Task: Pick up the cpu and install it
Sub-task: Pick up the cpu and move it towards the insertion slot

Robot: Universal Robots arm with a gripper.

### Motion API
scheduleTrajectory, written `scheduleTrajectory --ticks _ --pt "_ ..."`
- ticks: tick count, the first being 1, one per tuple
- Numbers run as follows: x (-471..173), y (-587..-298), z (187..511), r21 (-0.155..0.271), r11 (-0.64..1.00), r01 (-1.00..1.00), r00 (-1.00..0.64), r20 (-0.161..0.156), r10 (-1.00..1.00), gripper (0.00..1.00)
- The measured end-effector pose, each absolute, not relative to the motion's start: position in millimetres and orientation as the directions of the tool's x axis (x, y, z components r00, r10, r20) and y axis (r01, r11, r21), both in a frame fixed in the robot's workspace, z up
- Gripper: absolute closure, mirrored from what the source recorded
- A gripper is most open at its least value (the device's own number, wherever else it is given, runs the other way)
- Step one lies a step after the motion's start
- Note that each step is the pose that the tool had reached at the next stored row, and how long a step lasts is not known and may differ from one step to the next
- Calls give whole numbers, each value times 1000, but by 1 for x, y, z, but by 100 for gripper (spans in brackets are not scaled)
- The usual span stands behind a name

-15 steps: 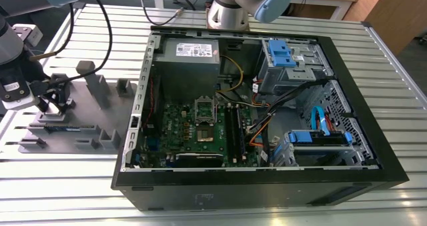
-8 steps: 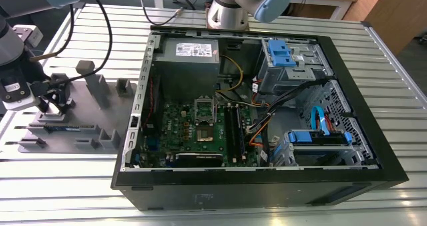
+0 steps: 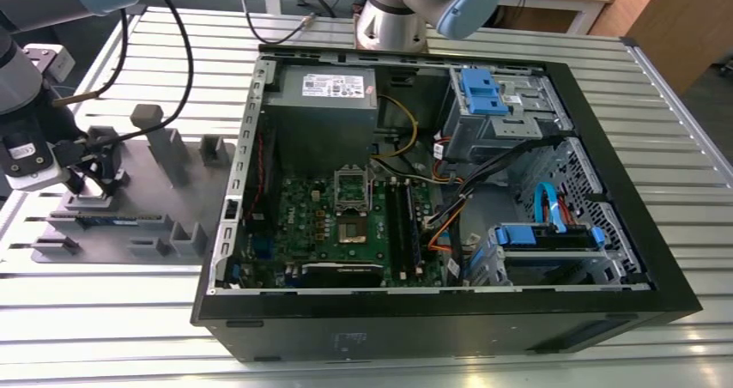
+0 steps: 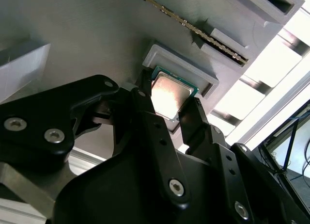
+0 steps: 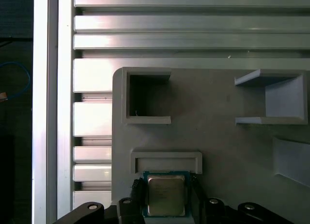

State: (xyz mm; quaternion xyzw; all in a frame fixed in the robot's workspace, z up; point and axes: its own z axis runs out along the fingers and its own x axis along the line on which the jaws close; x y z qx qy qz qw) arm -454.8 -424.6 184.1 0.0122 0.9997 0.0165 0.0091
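Around your work sits a grey fixture tray (image 3: 137, 201) on the slatted metal table (image 3: 115, 319), to the exterior view's left of the open computer case (image 3: 458, 319). The tray carries upright posts and an open square pocket (image 5: 145, 95); a long thin memory stick (image 4: 193, 27) is held in slotted blocks just beyond the shallow holder (image 5: 165, 160); that holder's raised rim stands just beside the fingertips.

The cpu (image 5: 165, 195) is at that holder on the tray, silvery top facing up; it is well apart from the motherboard (image 3: 332, 225) inside the case.

Your arm reaches in from the exterior view's upper left to the tray, with the wrist pointing down. The gripper (image 5: 165, 200) is low over the holder; its two dark fingers (image 4: 145, 107) are set narrow against opposite edges of the cpu, and as far as both wrist views let you judge, they are holding it. You cannot tell whether the chip is lifted off the holder's floor.
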Motion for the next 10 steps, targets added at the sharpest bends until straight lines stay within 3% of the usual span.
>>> scheduleTrajectory --ticks 7,8,10 --pt "-455 -425 184 33 999 24 -1000 -18 25 52" --pt "-455 -425 184 33 999 24 -1000 -18 25 45" --pt "-455 -425 184 33 999 24 -1000 -18 25 45"
